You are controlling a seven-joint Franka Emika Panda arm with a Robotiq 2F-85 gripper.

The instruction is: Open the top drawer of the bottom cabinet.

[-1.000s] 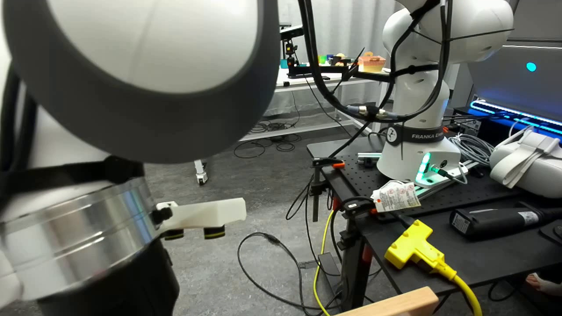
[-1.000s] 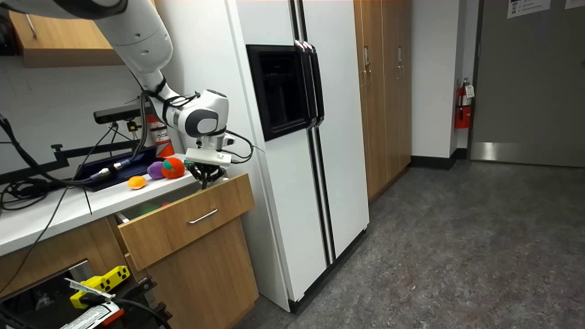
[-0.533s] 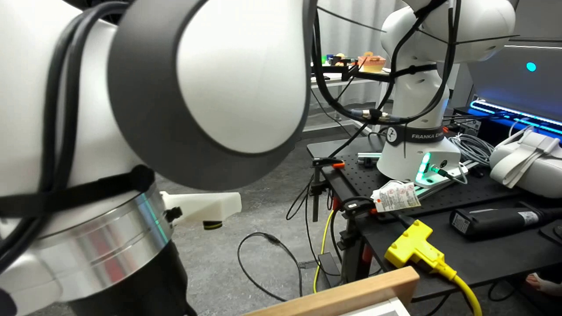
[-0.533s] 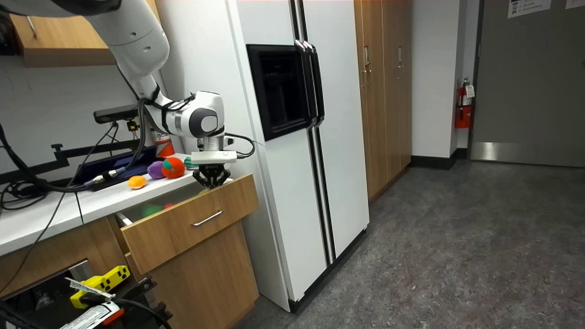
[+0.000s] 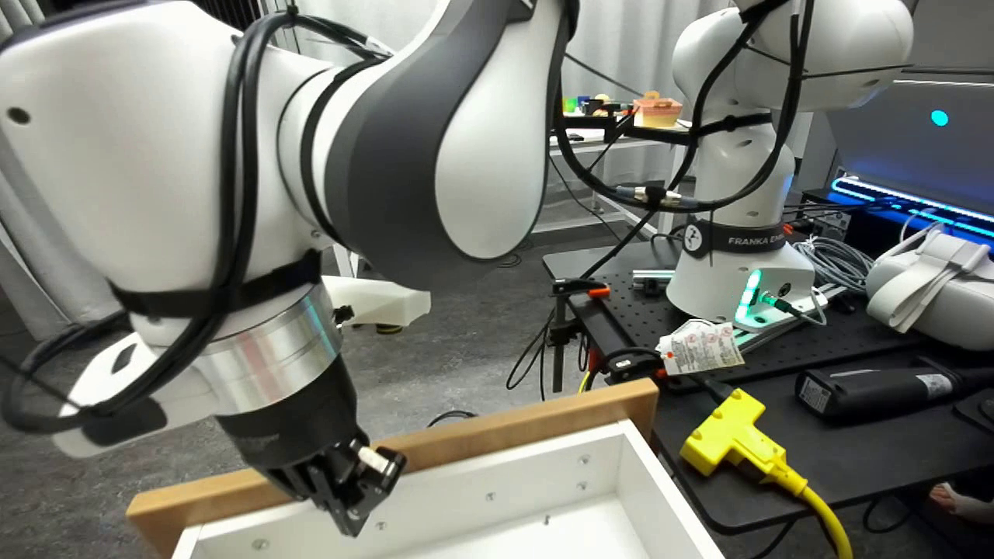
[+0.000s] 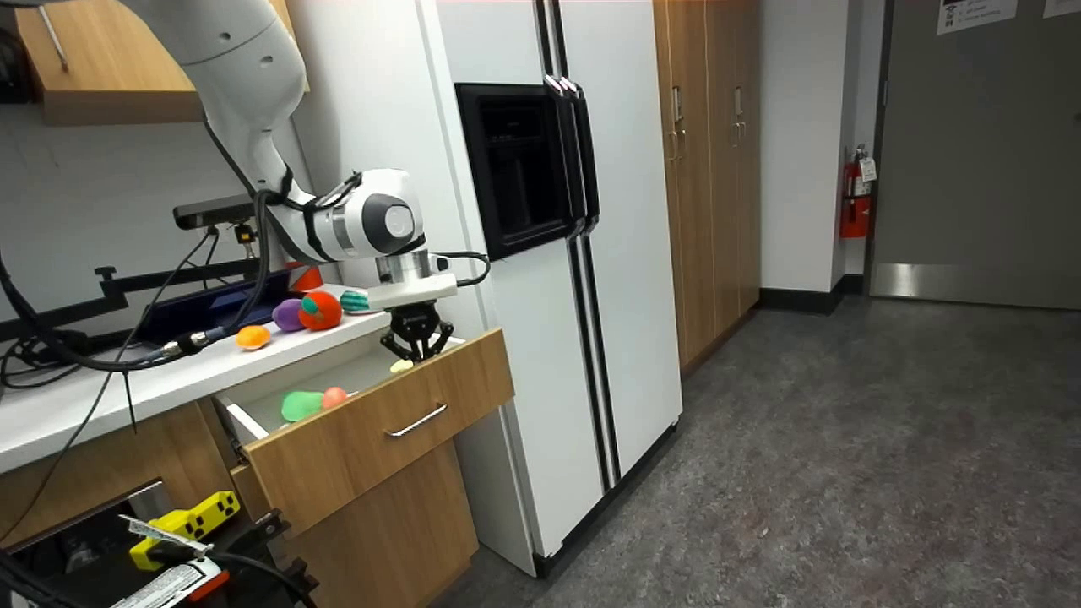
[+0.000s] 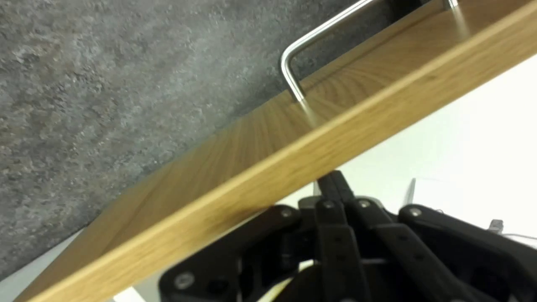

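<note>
The top drawer (image 6: 338,447) stands partly pulled out under the counter, with its wooden front and silver handle (image 6: 418,420) facing out. Its white inner wall (image 5: 559,473) and floor show in an exterior view. In the wrist view its wooden top edge (image 7: 268,180) runs diagonally, with the handle (image 7: 291,79) beyond it. My gripper (image 7: 334,176) is shut, with its fingertips together and nothing between them. It points down inside the drawer, right behind the front board; the lowest tips are partly hidden by the board. It also shows in both exterior views (image 5: 353,522) (image 6: 419,355).
Green (image 6: 301,405), pink (image 6: 334,396) and yellow (image 6: 401,366) objects lie in the drawer. Toy produce, including a red one (image 6: 320,311), sits on the white counter (image 6: 169,384). A white refrigerator (image 6: 498,355) stands beside the drawer. A yellow power splitter (image 5: 734,435) lies on a black table.
The drawer has slid further out, and more of its inside and contents show. The arm and gripper have moved outward along with its front board.
</note>
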